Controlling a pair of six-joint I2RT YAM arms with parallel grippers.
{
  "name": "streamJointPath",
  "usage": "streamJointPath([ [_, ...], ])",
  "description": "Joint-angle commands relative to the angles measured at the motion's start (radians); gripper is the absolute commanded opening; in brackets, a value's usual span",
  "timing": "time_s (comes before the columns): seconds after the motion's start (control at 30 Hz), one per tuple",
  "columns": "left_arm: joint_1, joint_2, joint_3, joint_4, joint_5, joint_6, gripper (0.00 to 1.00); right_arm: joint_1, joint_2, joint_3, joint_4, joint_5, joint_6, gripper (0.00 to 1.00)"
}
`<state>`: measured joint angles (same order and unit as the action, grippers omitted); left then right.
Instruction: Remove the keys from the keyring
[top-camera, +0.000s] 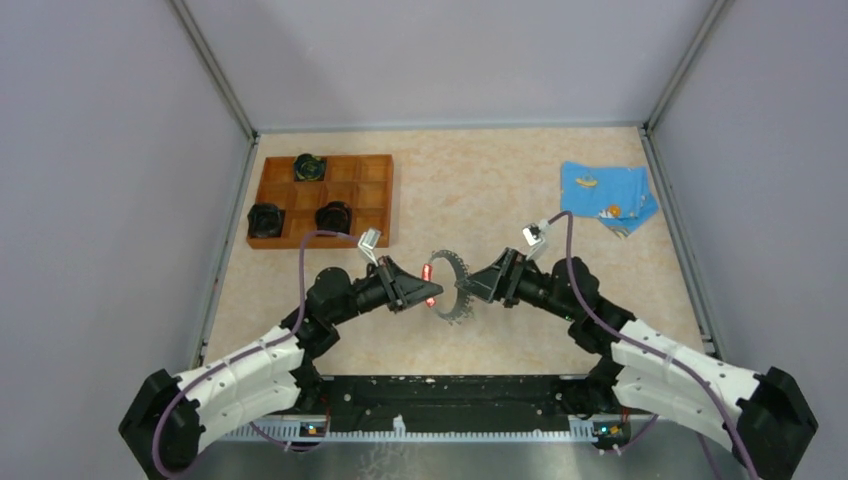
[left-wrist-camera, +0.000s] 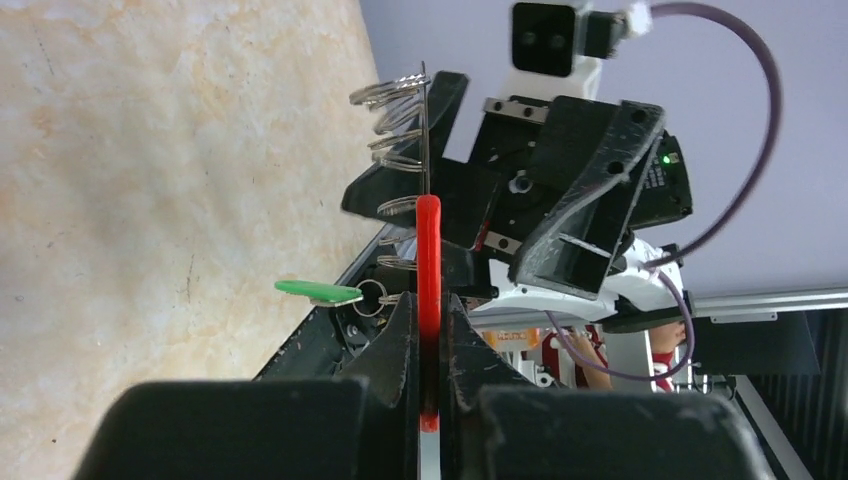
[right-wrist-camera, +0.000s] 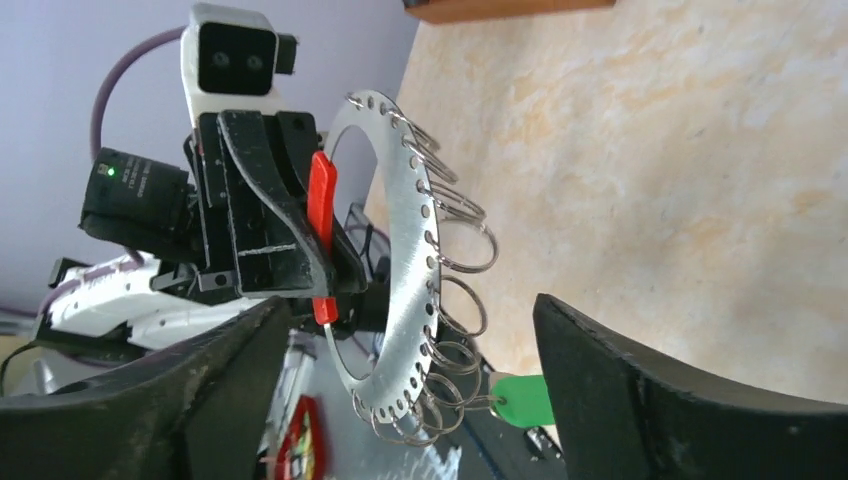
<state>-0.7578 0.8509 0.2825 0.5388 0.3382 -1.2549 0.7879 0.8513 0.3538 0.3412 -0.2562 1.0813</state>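
The keyring (top-camera: 459, 268) is a flat silvery ring with holes, carrying several small split rings and one short red section (left-wrist-camera: 428, 250). It is held upright above the table between the two arms. My left gripper (left-wrist-camera: 428, 310) is shut on the red section. In the right wrist view the keyring (right-wrist-camera: 405, 250) stands between my right gripper's (right-wrist-camera: 410, 330) wide-open fingers, which do not touch it. One key with a green head (right-wrist-camera: 522, 397) hangs from a small split ring at the keyring's lower part, close to the right finger (right-wrist-camera: 640, 400). It also shows in the left wrist view (left-wrist-camera: 318, 291).
A wooden compartment tray (top-camera: 370, 195) at the back left holds three black pucks (top-camera: 309, 167). A blue patterned cloth (top-camera: 605, 195) lies at the back right. Grey walls close in the table on three sides.
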Motion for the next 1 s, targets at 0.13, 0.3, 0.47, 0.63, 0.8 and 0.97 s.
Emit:
streamJointPath([
  [0.13, 0.114, -0.048, 0.142, -0.215, 0.232, -0.07, 0.0, -0.001, -0.25, 0.108, -0.243, 0.203, -0.444, 0.99],
  [0.3, 0.174, -0.022, 0.183, -0.218, 0.394, -0.108, 0.0, -0.002, -0.417, 0.02, -0.156, 0.275, -0.548, 0.99],
  [0.47, 0.219, -0.007, 0.219, -0.193, 0.49, -0.14, 0.0, -0.002, -0.583, -0.038, -0.087, 0.24, -0.614, 0.99],
  [0.63, 0.235, 0.019, 0.28, -0.198, 0.554, -0.152, 0.0, -0.001, -0.569, -0.12, 0.06, -0.04, -0.651, 0.99],
  [0.8, 0.242, 0.031, 0.322, -0.199, 0.566, -0.154, 0.0, 0.052, -0.586, -0.193, 0.136, -0.055, -0.707, 0.99],
  [0.97, 0.251, 0.06, 0.339, -0.181, 0.576, -0.16, 0.0, 0.175, -0.563, -0.244, 0.185, 0.06, -0.832, 0.97],
])
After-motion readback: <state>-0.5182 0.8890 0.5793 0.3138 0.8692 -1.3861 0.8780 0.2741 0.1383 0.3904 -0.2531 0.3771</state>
